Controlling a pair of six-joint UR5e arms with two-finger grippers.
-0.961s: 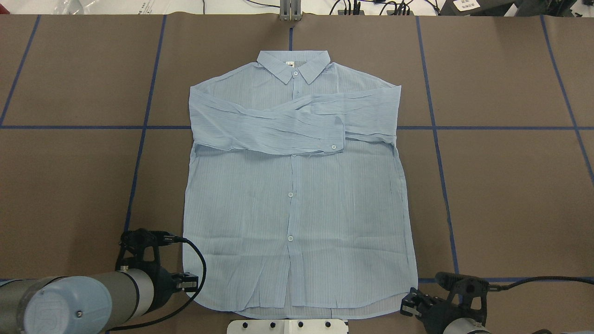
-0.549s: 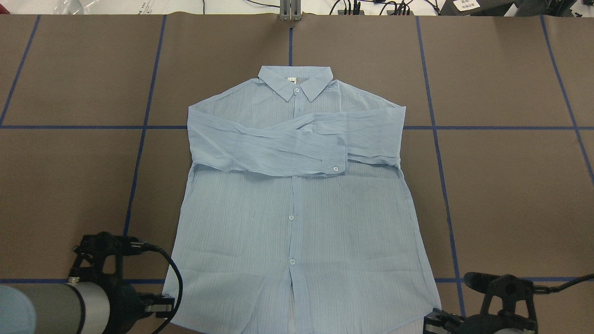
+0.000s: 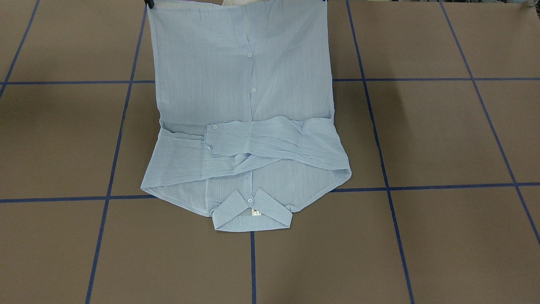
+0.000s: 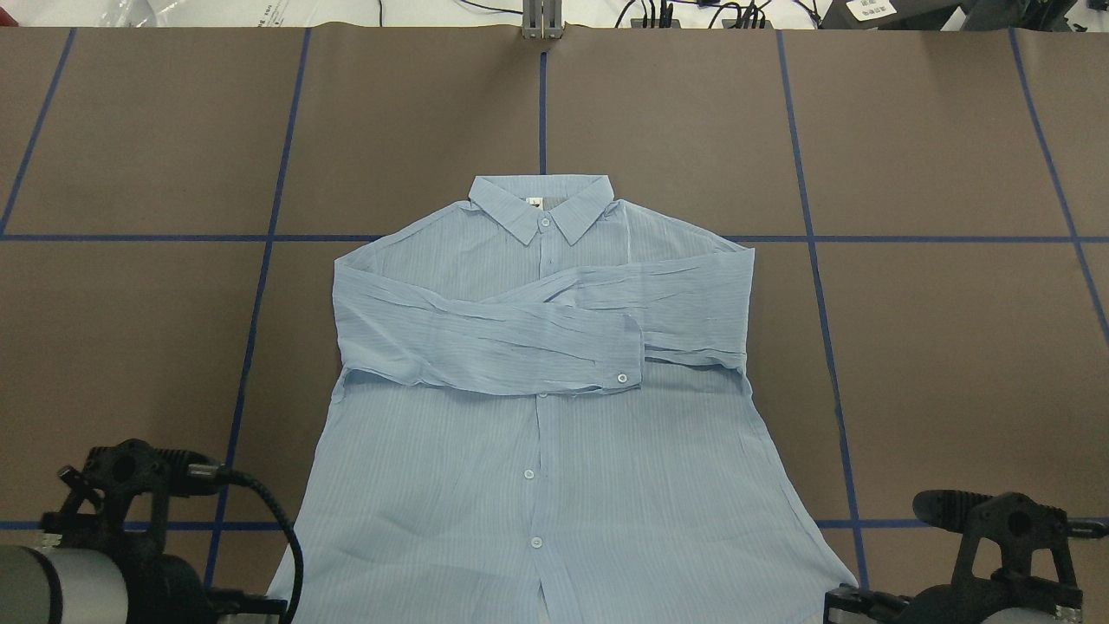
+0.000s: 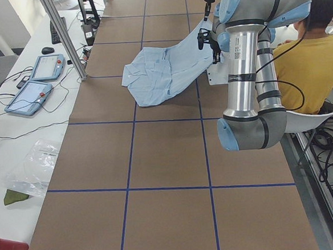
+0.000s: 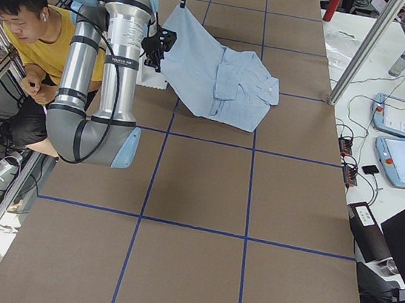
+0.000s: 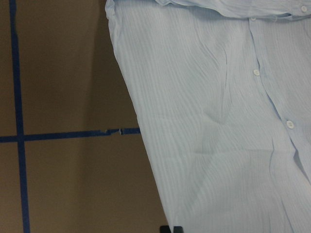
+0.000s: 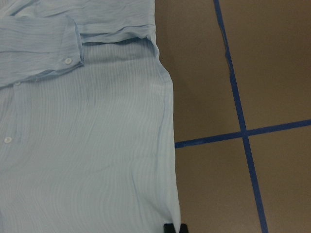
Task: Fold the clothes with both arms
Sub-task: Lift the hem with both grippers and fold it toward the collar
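At the near left, the left end effector (image 4: 264, 600) was clamped on the shirt's (image 4: 537, 451) hem corner. The cloth rose off the bench (image 4: 953, 347) to that grip. The shirt lay mid-bench, its collar (image 4: 541, 204) at the far end, flat, and its sleeves (image 4: 520, 338) crossed over the chest. At the near right, the right end effector (image 4: 840, 600) gripped the other hem corner just as tightly. This looked like the start of the hem-to-collar fold. The next move would call for both arms to carry the hem up and over the sleeves, level and evenly taut. Bare bench lay left, right and beyond the collar. The near edge was close.
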